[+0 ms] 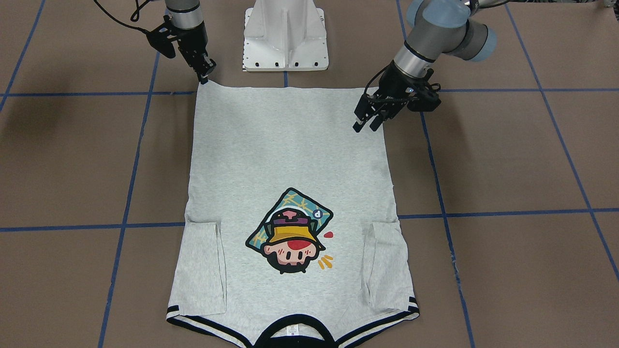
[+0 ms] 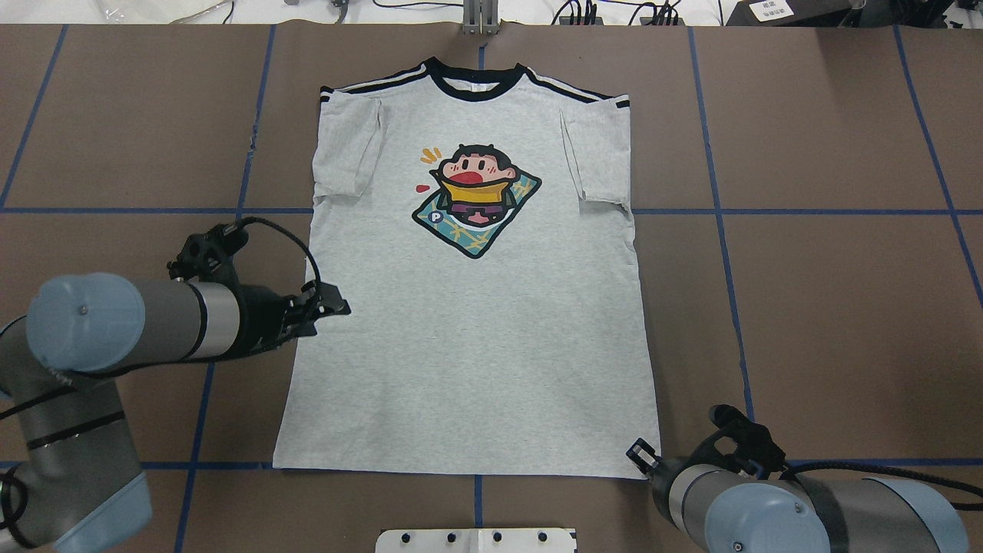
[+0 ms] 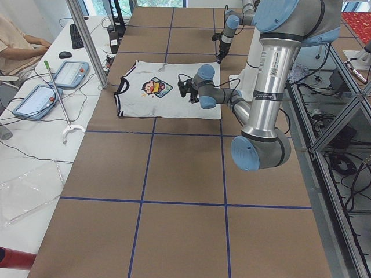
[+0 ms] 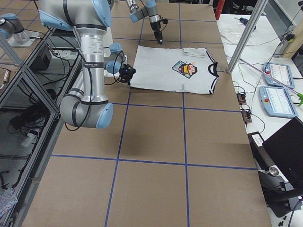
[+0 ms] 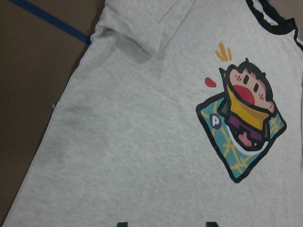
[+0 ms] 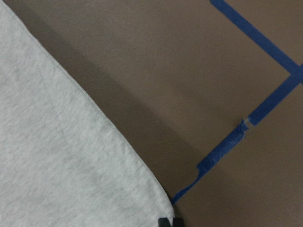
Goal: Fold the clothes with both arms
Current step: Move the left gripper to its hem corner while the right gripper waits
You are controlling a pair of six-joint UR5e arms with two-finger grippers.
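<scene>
T-shirt (image 1: 290, 154), light heather grey, spread flat and front up on the brown worktop (image 1: 508, 159), straight out from the white pedestal base (image 1: 285, 38). Hem edge nearest the base and just short of it; black collar (image 1: 295, 325) at the end farthest from the base. Both short sleeves (image 1: 203, 266) folded inward onto the chest, one to each side of the cartoon print (image 1: 289, 232). Black-and-white striped trim (image 1: 193, 323) along the shoulders, also at the far end from the base.

Out from the base on the robot's left, the left tool (image 1: 366, 127) hovering at the shirt's side edge, a little beyond the hem, tilted down toward the cloth. Its fingertips (image 5: 122, 224) set wide apart, clamped on nothing.

Close beside the base on the robot's right, the right tool (image 1: 205, 77) pointing down at the hem corner there. Tips drawn together, pinching the very point of that corner, the cloth pulled up into a small peak. Rest of the hem lying straight and flat.

Blue tape lines (image 1: 483, 213) crossing the worktop in a grid, one disappearing under the shirt near the sleeve ends.
</scene>
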